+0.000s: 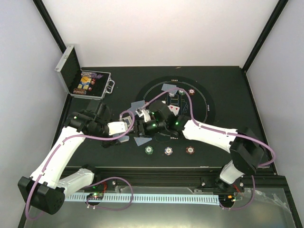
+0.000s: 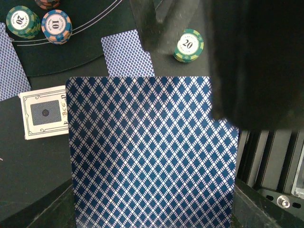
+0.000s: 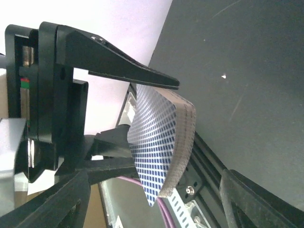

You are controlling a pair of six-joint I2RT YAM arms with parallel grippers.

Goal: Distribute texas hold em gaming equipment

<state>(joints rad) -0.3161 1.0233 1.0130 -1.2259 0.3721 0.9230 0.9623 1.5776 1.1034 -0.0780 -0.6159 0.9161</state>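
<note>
My left gripper [image 1: 126, 127] is shut on a deck of blue-backed playing cards [image 2: 152, 152], whose top card fills the left wrist view. In the right wrist view the deck [image 3: 164, 142] stands edge-on, pinched between the left gripper's black fingers [image 3: 123, 71]. My right gripper [image 3: 156, 178] is open, its two fingers on either side of the deck's free end without touching it. Single face-down cards [image 1: 141, 140] [image 1: 137, 105] lie on the mat. Poker chips [image 1: 150, 150] [image 1: 168, 150] [image 1: 190, 150] sit in a row near the front.
An open silver case [image 1: 71, 71] holding chips stands at the back left. On the round felt layout [image 1: 206, 102] lie face-up cards [image 1: 173, 109], another face-down card [image 1: 167, 87] and two chips [image 1: 181, 92]. A white boxed card [image 2: 45, 114] lies beside the deck.
</note>
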